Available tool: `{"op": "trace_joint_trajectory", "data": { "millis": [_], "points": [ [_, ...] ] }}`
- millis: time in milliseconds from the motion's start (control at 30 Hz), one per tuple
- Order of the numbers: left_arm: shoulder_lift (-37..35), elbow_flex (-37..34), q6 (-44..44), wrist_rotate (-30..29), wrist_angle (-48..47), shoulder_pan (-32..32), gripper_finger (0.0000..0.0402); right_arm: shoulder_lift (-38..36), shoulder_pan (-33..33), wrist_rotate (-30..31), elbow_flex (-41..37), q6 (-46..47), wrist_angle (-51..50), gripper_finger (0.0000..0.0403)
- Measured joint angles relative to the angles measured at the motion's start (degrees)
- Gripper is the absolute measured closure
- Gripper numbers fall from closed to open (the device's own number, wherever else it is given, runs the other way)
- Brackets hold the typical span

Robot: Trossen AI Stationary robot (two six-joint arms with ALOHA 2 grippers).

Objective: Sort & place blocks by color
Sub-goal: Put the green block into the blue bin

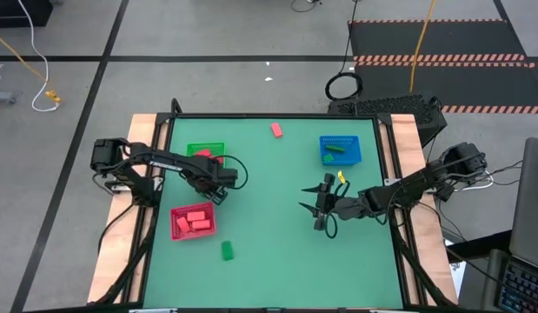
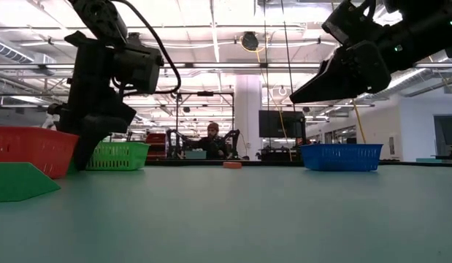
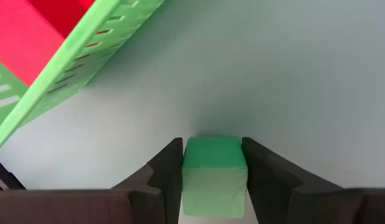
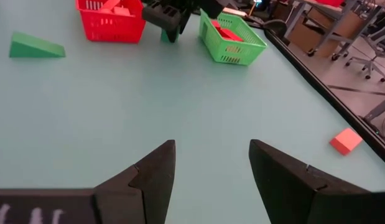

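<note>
Left gripper (image 3: 212, 180): fingers closed on a green block (image 3: 214, 174), pads pressed flat against its two sides, block sitting squarely between them. In the high view this gripper (image 1: 223, 187) hangs between the green tray (image 1: 195, 149) and the red tray (image 1: 176, 228), just right of both.

Right gripper (image 4: 211, 177): fingers spread apart, nothing between them, only bare table mat (image 4: 117, 112) below. High view puts it (image 1: 321, 207) right of table centre, near side of the blue tray (image 1: 359, 156).

Blocks: red tray holds several red blocks (image 1: 195, 219). Green tray holds a red piece (image 1: 208, 157). Blue tray holds a green piece (image 1: 335, 149). One loose red block (image 1: 276, 129) lies near the far edge, between green and blue trays. One green wedge (image 1: 226, 250) lies loose on the mat, nearer than the red tray and slightly right of it
</note>
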Motion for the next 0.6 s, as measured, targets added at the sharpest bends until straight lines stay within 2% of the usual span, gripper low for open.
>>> {"op": "trace_joint_trajectory", "data": {
  "millis": [333, 467, 600],
  "points": [
    [0.1, 4.0, 4.8, 2.3, -1.7, 0.0, 0.0244, 0.0, 0.0, 0.0, -1.3, 0.0, 1.1, 0.0204],
    [-0.2, 8.1, 8.6, 2.3, -1.4, 0.0, 0.0264, 0.0, 0.0, 0.1, -1.9, -0.1, 3.1, 0.0204],
    [-0.3, 13.8, 11.8, 1.8, -1.0, -0.2, 0.0264, 0.0, 0.0, 0.1, -2.6, -1.5, 6.1, 0.0204]
  ]
}}
